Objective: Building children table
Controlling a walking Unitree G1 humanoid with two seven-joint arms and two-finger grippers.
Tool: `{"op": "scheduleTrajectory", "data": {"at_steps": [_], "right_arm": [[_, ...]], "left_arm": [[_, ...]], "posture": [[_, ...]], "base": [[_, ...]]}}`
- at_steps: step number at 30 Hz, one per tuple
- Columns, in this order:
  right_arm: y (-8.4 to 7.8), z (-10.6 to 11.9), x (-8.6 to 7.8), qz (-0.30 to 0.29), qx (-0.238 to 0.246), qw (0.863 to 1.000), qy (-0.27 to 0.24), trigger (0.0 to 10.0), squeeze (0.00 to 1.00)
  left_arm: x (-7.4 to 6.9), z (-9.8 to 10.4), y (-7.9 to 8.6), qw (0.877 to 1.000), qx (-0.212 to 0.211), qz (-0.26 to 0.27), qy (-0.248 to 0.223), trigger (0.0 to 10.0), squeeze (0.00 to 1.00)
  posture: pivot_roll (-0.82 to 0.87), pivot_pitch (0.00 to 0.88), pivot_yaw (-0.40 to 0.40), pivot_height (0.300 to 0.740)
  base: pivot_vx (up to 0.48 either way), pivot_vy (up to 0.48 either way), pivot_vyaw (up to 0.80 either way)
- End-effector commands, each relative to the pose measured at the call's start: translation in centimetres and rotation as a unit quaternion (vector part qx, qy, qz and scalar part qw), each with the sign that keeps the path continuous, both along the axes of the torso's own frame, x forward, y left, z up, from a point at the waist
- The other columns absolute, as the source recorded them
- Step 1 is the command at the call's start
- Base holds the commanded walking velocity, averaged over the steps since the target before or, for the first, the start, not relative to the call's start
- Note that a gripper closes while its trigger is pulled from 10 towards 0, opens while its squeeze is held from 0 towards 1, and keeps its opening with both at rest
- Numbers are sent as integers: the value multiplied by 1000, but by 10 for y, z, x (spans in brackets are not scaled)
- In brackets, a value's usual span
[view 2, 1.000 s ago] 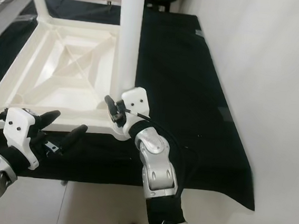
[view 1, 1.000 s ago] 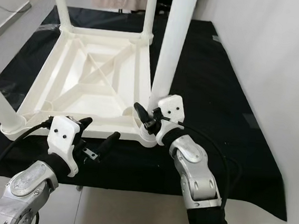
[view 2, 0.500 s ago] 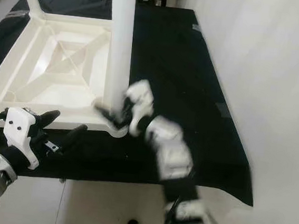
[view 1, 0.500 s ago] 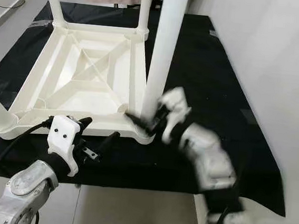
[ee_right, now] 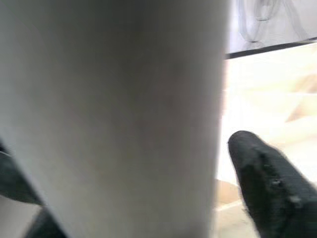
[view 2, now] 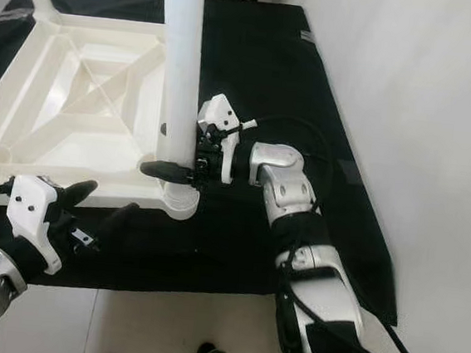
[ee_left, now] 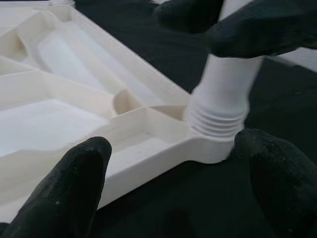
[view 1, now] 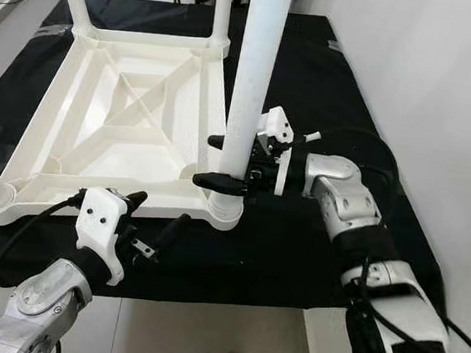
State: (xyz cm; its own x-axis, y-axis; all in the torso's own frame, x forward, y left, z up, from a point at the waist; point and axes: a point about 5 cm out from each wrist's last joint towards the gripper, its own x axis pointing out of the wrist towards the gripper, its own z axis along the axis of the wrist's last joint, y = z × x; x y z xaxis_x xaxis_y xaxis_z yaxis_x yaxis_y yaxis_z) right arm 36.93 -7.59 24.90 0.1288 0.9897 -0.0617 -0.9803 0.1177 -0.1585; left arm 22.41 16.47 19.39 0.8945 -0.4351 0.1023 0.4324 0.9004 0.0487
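Around the table leg [view 1: 249, 78], right pincer [view 1: 220, 160] fingers clasp it.

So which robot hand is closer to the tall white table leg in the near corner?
The right. The right gripper has its jaws around the table leg, just above its socket. The left gripper hovers open in front of the table's edge, beside that corner, touching nothing.

no readable text, labels, brand marks or numbers on anything in these views, all surfaces plain
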Motion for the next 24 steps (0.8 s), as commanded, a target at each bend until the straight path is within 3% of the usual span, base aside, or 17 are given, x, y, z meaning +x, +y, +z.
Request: {"op": "scheduleTrajectory", "data": {"at_steps": [1, 10, 12, 13, 14, 17, 18, 19, 20, 21, 22, 23, 24], "right_arm": [[1, -1, 1, 18, -1, 1000, 0, 0, 0], [-19, -12, 4, -16, -2, 1000, 5, 0, 0], [-42, -23, 4, -92, -21, 995, -10, 0, 0], [-42, -23, 4, -92, -21, 995, -10, 0, 0], [-55, -30, 2, -143, -25, 989, -9, 0, 0], [-64, -38, -1, -188, -25, 982, 0, 0, 0], [-64, -52, -9, -256, -23, 966, 10, 0, 0], [-64, -52, -9, -256, -23, 966, 10, 0, 0], [-53, -66, -21, -351, -1, 936, 28, 0, 0], [-53, -66, -21, -351, -1, 936, 28, 0, 0], [-31, -87, -44, -411, 9, 910, 60, 0, 0], [-14, -97, -63, -443, 17, 894, 68, 0, 0], [-14, -97, -63, -443, 17, 894, 68, 0, 0]], "left_arm": [[-4, -3, -3, 1000, -8, -8, 12, 10000, 0], [-6, -2, -3, 1000, -10, -11, 13, 10000, 0], [-6, -1, -3, 1000, -11, -12, 14, 10000, 0], [-6, -1, -3, 1000, -11, -12, 14, 10000, 0], [-6, -1, -2, 1000, -11, -12, 14, 10000, 0], [-6, 0, -2, 1000, -12, -13, 14, 10000, 0], [-6, 0, 0, 1000, -12, -14, 15, 10000, 0], [-6, 0, 0, 1000, -12, -14, 15, 10000, 0], [-6, 0, 2, 1000, -12, -15, 16, 10000, 0], [-6, 0, 2, 1000, -12, -15, 16, 10000, 0], [-4, 0, 4, 1000, -11, -17, 17, 10000, 0], [-2, -1, 4, 1000, -10, -20, 19, 10000, 0], [-2, -1, 4, 1000, -10, -20, 19, 10000, 0]], "posture": [[116, 252, -108, 740], [110, 261, -103, 740], [90, 271, -102, 740], [90, 271, -102, 740], [73, 277, -105, 740], [70, 277, -104, 740], [49, 277, -97, 740], [49, 277, -97, 740], [23, 278, -77, 740], [23, 278, -77, 740], [20, 272, -69, 740], [25, 258, -61, 740], [25, 258, -61, 740]], "base": [[0, 0, 0], [0, 0, 0], [0, 0, 0], [0, 0, 0], [0, 0, 0], [0, 0, 0], [0, 0, 0], [0, 0, 0], [0, 0, 0], [0, 0, 0], [0, 0, 0], [0, 0, 0], [0, 0, 0]]}}
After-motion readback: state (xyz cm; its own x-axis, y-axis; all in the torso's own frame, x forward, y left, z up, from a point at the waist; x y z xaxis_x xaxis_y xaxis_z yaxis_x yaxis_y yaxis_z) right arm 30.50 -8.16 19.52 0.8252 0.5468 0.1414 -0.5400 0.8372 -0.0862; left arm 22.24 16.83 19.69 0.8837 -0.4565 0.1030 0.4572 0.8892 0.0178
